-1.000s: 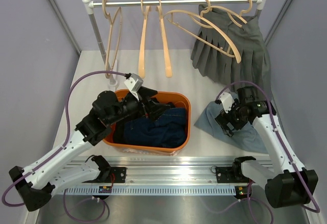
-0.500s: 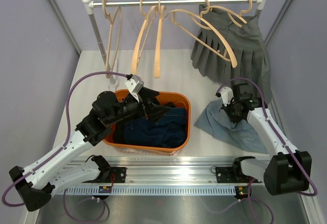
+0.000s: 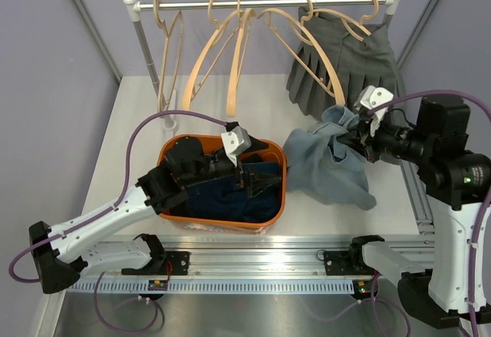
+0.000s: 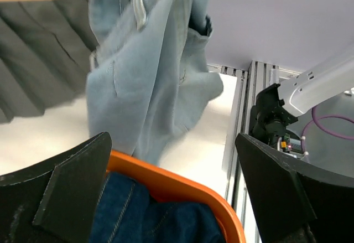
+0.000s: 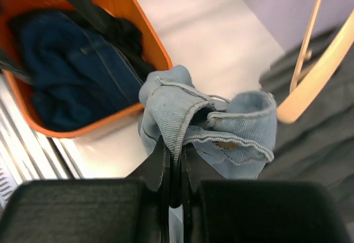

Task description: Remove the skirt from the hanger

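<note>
The grey pleated skirt (image 3: pixel 349 72) hangs from a wooden hanger (image 3: pixel 354 21) at the right end of the rail. It also shows at the left of the left wrist view (image 4: pixel 33 71) and at the right of the right wrist view (image 5: pixel 323 143). My right gripper (image 3: pixel 347 139) (image 5: pixel 175 153) is shut on a fold of a light-blue denim garment (image 3: pixel 326 170) (image 5: pixel 221 122), which hangs lifted just below and in front of the skirt. My left gripper (image 3: pixel 257 180) (image 4: pixel 174 196) is open over the orange basket (image 3: pixel 222 223), holding nothing.
The orange basket (image 4: pixel 182 186) (image 5: pixel 141 30) holds dark blue jeans (image 3: pixel 222 199). Several empty wooden hangers (image 3: pixel 207 64) hang on the white rail (image 3: pixel 261 3), tilted to the side. One hanger (image 5: pixel 323 68) is close to my right gripper. A metal rail (image 3: pixel 261 264) runs along the near edge.
My right gripper shut on the light-blue denim garment and lifted it off the table toward the skirt. The left arm moved right over the basket. The empty hangers swung.
</note>
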You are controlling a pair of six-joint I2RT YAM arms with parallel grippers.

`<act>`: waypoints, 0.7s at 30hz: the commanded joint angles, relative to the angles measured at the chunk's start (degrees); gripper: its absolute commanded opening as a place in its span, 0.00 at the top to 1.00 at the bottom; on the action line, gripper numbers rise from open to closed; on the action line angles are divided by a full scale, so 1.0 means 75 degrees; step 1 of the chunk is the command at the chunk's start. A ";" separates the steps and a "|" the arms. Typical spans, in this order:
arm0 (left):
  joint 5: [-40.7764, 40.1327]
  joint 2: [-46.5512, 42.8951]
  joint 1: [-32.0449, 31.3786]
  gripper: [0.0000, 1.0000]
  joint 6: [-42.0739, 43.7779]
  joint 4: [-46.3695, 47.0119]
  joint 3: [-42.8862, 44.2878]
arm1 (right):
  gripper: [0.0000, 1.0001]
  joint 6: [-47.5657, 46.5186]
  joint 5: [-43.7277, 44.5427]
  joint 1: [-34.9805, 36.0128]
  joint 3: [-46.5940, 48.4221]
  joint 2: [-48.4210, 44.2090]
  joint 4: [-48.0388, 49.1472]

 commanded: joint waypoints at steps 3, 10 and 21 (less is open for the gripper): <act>-0.0236 0.0411 -0.0251 0.01 0.0915 0.1174 0.0857 | 1.00 0.1044 -0.2446 0.0015 0.1435 0.0640 -0.0170; -0.0484 0.1302 -0.0497 0.01 0.1349 0.1339 0.1795 | 1.00 0.2522 -0.3782 0.0015 0.2173 0.1191 0.1061; 0.0550 0.2673 -0.1001 0.01 0.0892 0.1597 0.2698 | 1.00 0.7513 -0.4885 0.0050 0.2291 0.1695 0.6855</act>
